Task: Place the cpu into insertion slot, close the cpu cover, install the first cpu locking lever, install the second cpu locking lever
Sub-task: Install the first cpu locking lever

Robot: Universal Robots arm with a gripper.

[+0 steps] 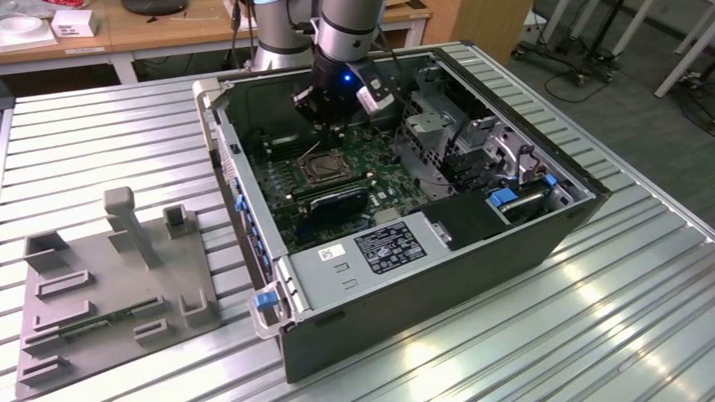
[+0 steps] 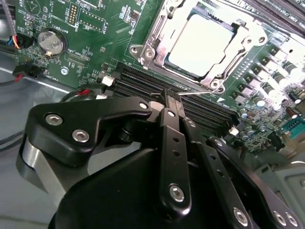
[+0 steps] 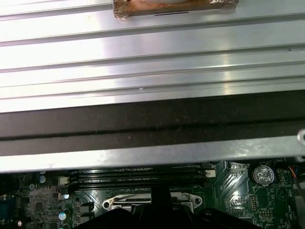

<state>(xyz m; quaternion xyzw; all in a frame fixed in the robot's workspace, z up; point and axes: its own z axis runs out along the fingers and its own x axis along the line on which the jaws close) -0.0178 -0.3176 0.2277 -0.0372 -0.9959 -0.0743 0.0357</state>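
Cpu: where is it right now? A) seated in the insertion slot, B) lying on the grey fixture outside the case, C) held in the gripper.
A: in the second wrist view the pale cpu lies flat inside the silvery rim of the insertion slot, beyond the tip of the gripper.
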